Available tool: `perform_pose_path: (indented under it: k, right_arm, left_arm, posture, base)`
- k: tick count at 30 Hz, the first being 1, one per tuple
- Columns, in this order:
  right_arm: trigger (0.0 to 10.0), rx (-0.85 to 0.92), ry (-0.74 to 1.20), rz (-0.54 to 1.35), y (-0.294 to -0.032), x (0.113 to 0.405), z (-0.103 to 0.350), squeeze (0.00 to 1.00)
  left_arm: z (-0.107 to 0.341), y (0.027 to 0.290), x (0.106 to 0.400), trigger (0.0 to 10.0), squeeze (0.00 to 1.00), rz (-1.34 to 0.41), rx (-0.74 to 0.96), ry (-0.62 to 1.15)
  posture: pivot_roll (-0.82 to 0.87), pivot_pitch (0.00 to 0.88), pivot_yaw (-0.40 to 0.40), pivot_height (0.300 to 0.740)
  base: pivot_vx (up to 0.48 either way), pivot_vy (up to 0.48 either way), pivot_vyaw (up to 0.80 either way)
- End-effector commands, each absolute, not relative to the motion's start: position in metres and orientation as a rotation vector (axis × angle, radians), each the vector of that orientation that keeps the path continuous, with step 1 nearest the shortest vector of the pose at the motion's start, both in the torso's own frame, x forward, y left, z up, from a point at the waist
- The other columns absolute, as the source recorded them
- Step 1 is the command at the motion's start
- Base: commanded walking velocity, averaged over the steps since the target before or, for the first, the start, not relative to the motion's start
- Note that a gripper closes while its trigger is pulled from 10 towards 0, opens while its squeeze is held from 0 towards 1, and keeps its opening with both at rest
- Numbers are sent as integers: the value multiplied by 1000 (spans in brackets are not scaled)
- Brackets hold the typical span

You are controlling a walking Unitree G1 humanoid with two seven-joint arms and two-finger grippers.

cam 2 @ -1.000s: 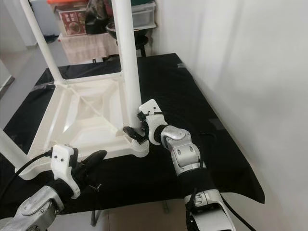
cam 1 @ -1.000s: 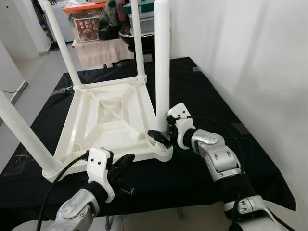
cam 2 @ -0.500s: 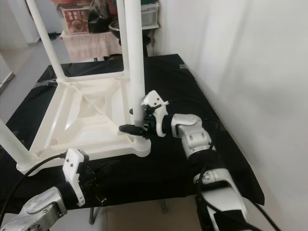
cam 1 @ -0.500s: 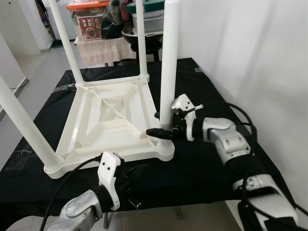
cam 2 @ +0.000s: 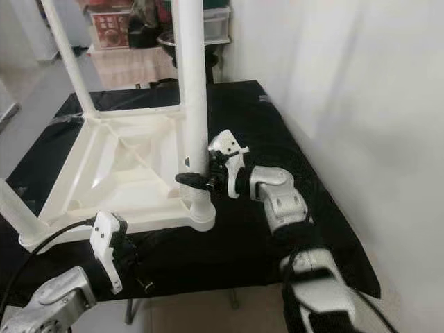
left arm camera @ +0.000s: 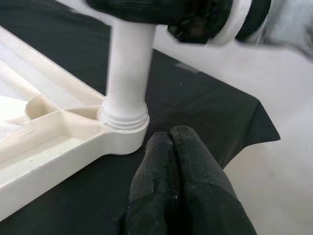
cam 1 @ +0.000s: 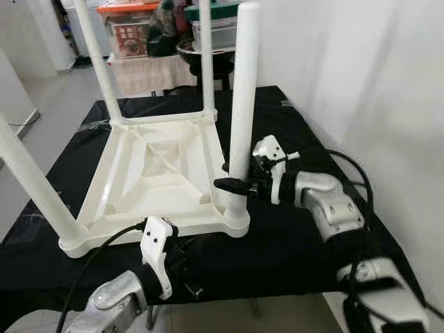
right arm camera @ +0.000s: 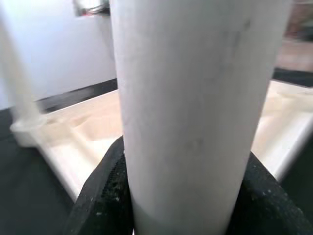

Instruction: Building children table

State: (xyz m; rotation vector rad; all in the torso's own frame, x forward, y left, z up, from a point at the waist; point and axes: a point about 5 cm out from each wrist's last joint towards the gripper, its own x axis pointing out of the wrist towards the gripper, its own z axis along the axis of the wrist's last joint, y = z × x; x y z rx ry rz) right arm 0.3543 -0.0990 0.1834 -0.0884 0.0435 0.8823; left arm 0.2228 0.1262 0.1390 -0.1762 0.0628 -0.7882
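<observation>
White plastic children's table (cam 1: 159,173) lies upside down on the black-draped table (cam 1: 291,132); its near-right upright leg (cam 1: 243,104) is clasped by the right gripper (cam 1: 232,184), while the left gripper (left arm camera: 181,147) (jaws pressed together, empty) waits nearer.

An upturned children table (cam 1: 163,173) lies on the desk (cam 1: 291,125), its four legs standing up at its corners. The leg (cam 1: 243,104) at 4 o'clock of the tabletop is nearest the robot's right. The right end effector (cam 1: 232,184) clasps that leg low down, reaching in from 3 o'clock. The left end effector (left arm camera: 183,161) rests on the desk at 6 o'clock, just before that leg's corner socket. Storage boxes (cam 1: 128,28) stand behind the desk at 12 o'clock.
</observation>
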Motion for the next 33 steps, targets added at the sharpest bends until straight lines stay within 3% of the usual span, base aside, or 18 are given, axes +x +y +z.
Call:
perform_pose_path:
  k: [1,2,7,12,13,15,16,18,25,26,27,28,33]
  right_arm:
    - [0,-30,171,560,-102,343,153,0]
    - [0,34,226,390,-101,332,140,0]
    - [0,-102,182,444,-93,337,146,0]
    - [0,-132,188,463,-89,344,146,0]
    - [10000,-116,194,492,-83,345,148,0]
    - [10000,-116,194,492,-83,345,148,0]
    - [10000,-86,171,627,-69,343,158,1000]
    - [10000,-61,128,768,-64,343,172,1000]
    - [10000,-90,54,964,-66,342,194,1000]
    - [10000,-142,44,1051,-72,344,199,506]
    - [10000,-142,44,1051,-72,344,199,506]
    - [10000,-182,40,1130,-78,347,203,0]
    - [10000,-192,63,1255,-92,358,212,0]
  left_arm:
    - [140,129,224,10000,0,-780,-185,57]
    - [140,131,225,10000,0,-775,-187,54]
    - [140,131,229,10000,0,-767,-183,56]
    - [139,130,229,10000,0,-764,-182,58]
    - [139,130,229,10000,0,-757,-182,56]
    - [139,130,229,10000,0,-757,-182,56]
    - [139,130,229,10000,0,-755,-183,56]
    - [138,129,229,10000,0,-767,-186,61]
    - [138,128,230,10000,0,-776,-190,63]
    - [138,127,230,10000,0,-774,-190,62]
    - [138,127,230,10000,0,-774,-190,62]
    - [138,127,230,10000,0,-771,-189,60]
    - [137,126,229,10000,0,-762,-186,55]
  posture:
    - [-16,35,12,740]
    - [-16,35,12,740]
    - [7,22,8,740]
    - [9,20,1,740]
    - [12,20,-1,740]
    - [12,20,-1,740]
    - [9,16,4,740]
    - [8,13,4,740]
    - [8,6,1,740]
    - [16,2,-5,740]
    - [16,2,-5,740]
    - [22,0,-12,740]
    - [27,0,-14,740]
  base:
    - [0,0,0]
    - [0,0,0]
    - [0,0,0]
    - [0,0,0]
    - [0,0,0]
    - [0,0,0]
    - [0,0,0]
    - [0,0,0]
    - [0,0,0]
    - [0,0,0]
    - [0,0,0]
    - [0,0,0]
    - [0,0,0]
